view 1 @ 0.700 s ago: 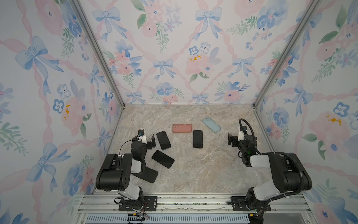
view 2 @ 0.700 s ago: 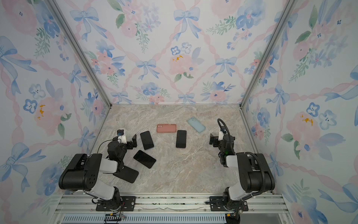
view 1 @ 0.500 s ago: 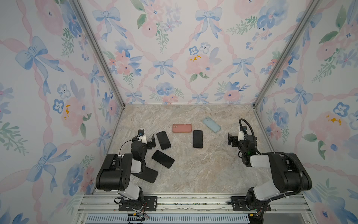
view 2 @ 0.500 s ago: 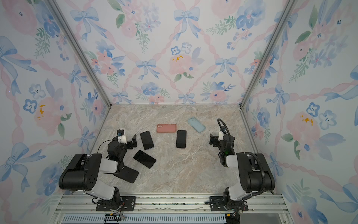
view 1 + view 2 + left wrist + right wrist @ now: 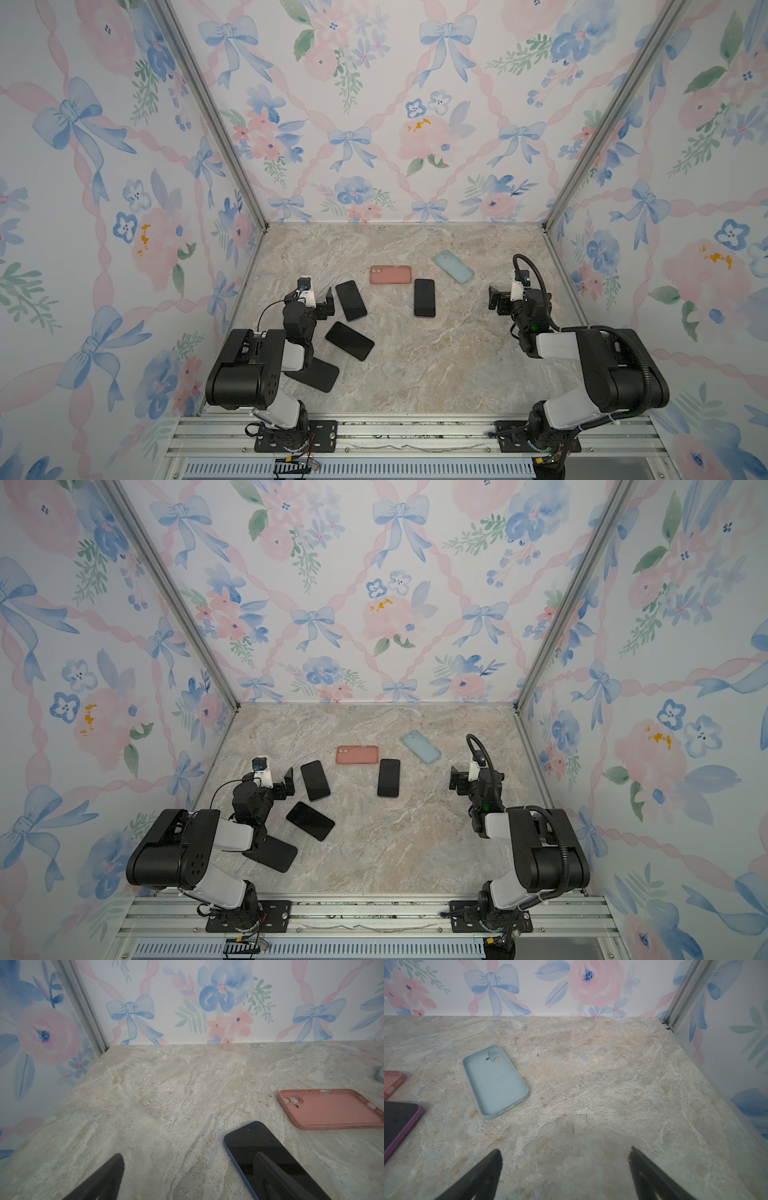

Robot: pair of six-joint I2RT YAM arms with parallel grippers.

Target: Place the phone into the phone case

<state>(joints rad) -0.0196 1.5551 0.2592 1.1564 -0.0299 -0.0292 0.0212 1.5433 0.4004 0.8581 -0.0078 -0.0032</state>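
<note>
Two empty phone cases lie open side up toward the back: a pink case (image 5: 390, 274) (image 5: 330, 1109) and a light blue case (image 5: 454, 267) (image 5: 495, 1082). A blue-edged phone (image 5: 351, 300) (image 5: 255, 1147) lies screen up beside my left gripper (image 5: 309, 298) (image 5: 189, 1155). That gripper is open and holds nothing, with one finger above the phone's near end. A purple-edged phone (image 5: 424, 298) (image 5: 398, 1120) lies in the middle. My right gripper (image 5: 517, 299) (image 5: 564, 1149) hangs open over bare marble, to the right of the blue case.
A third dark phone (image 5: 349, 340) lies slanted in front of the left gripper. Another dark slab (image 5: 318, 374) is partly under the left arm. Floral walls (image 5: 124, 208) close in the marble table (image 5: 436, 365) on three sides, and a metal rail (image 5: 395, 432) runs along the front.
</note>
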